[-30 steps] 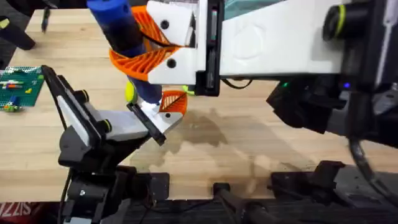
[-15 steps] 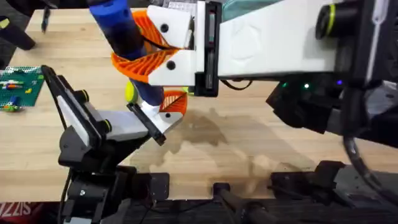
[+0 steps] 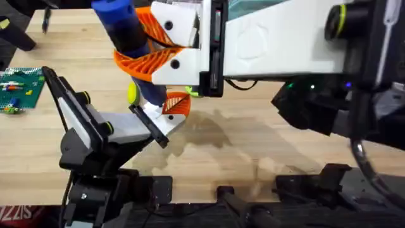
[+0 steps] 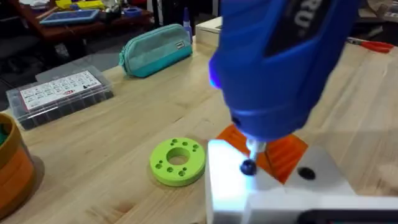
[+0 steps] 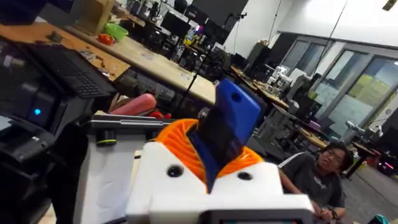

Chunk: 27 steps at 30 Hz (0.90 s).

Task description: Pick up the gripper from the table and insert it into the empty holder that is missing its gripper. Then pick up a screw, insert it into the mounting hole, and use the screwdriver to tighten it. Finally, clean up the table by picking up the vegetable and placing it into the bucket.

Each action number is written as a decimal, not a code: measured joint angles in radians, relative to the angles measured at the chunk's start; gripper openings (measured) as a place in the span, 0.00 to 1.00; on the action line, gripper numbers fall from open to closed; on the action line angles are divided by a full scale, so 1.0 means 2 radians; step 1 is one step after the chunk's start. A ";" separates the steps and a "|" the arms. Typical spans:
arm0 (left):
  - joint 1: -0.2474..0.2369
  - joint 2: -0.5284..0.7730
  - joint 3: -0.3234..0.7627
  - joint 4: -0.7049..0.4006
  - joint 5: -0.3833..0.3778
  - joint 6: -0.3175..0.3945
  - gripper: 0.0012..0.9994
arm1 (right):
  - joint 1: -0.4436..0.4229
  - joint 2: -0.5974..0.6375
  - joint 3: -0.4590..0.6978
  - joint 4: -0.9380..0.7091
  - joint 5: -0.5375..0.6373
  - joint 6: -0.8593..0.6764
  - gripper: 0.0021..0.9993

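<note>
Your right tool (image 3: pixel 152 47) is closed on the screwdriver (image 3: pixel 126 38), orange pads clamping its blue barrel about mid-length. The tip stands on a screw (image 4: pixel 248 167) in the white holder (image 4: pixel 273 186), beside the orange gripper (image 4: pixel 280 152), above the bench (image 3: pixel 253 139). Judge the barrel rigid, smooth and top-heavy: keep hold at mid-barrel, where it will not tilt. The left tool's state I cannot tell. Against the earlier frames, the screwdriver has shifted only marginally; the holder is unmoved.

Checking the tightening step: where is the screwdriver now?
Overhead, the screwdriver stands left of centre in the right claw, tip on the white holder beside the green disc.
</note>
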 joint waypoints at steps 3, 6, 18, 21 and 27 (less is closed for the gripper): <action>0.000 0.000 0.000 0.000 0.000 0.000 0.01 | 0.000 0.000 0.000 0.000 0.000 0.000 0.00; 0.000 0.000 0.000 0.000 0.000 0.000 0.01 | 0.000 0.000 0.000 0.002 0.000 0.000 0.00; 0.000 0.000 0.000 0.000 0.000 0.000 0.01 | 0.000 0.000 0.000 0.003 0.000 0.000 0.00; 0.000 0.000 0.000 0.000 0.000 0.000 0.01 | 0.000 0.000 0.000 0.002 0.000 0.000 0.00; 0.000 0.000 0.000 0.000 0.000 0.000 0.01 | 0.000 0.000 0.000 -0.005 0.000 0.000 0.00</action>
